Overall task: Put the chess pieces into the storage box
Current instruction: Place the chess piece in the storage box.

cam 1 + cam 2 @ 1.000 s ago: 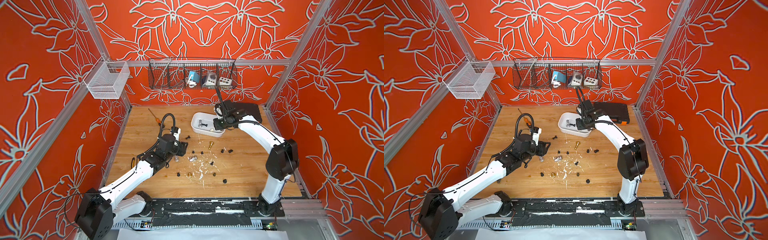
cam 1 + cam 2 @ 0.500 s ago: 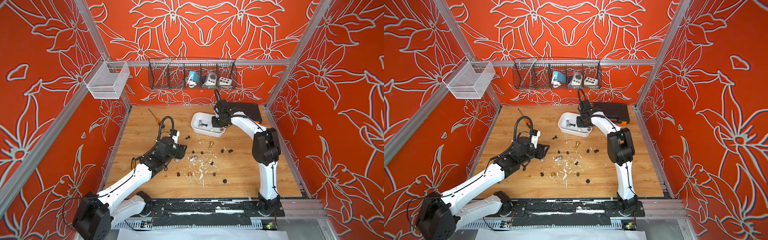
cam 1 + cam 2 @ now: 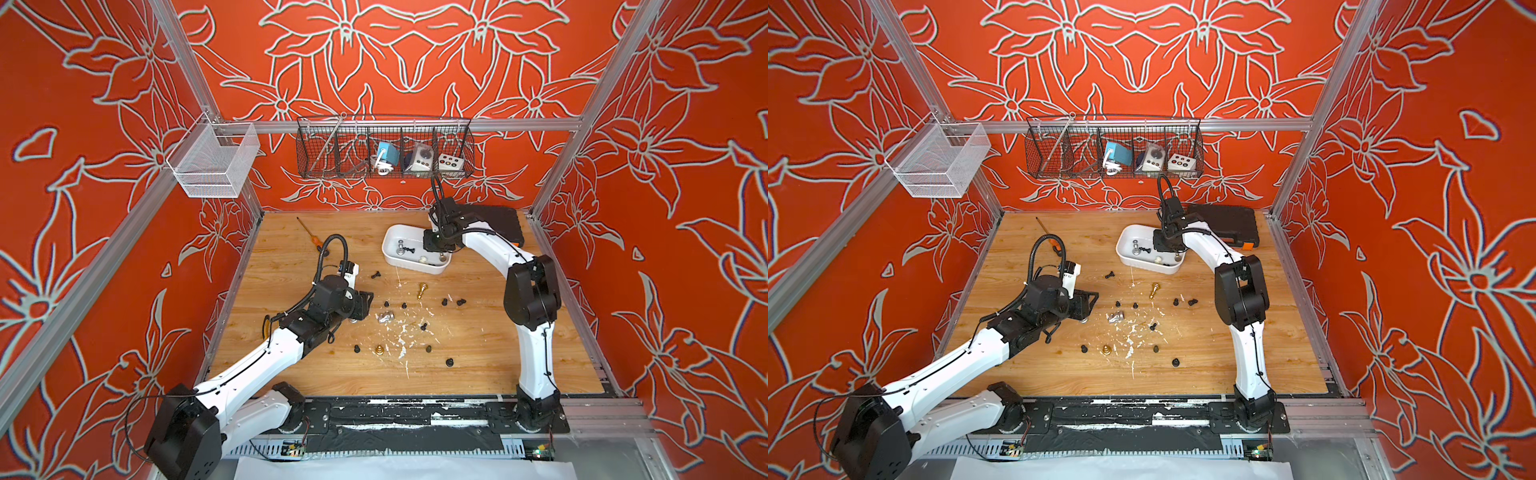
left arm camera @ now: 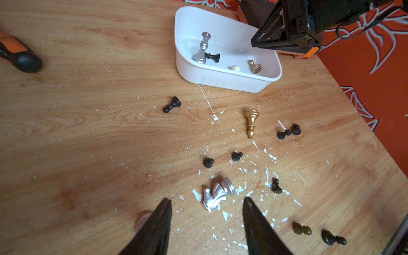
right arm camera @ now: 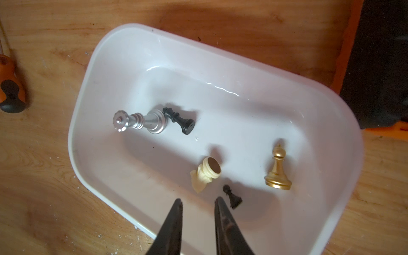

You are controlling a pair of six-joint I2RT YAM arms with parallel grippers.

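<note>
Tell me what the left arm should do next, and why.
Probably ease the left gripper forward and down until its open fingers straddle the silver knight, which lies on its side just ahead of them, outside the white box.

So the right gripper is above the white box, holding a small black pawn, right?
Not quite. The right gripper is above the white box, but it holds nothing. The right wrist view shows its jaws apart with an empty gap, and the small black pawn is inside the box, beside the gripper.
</note>
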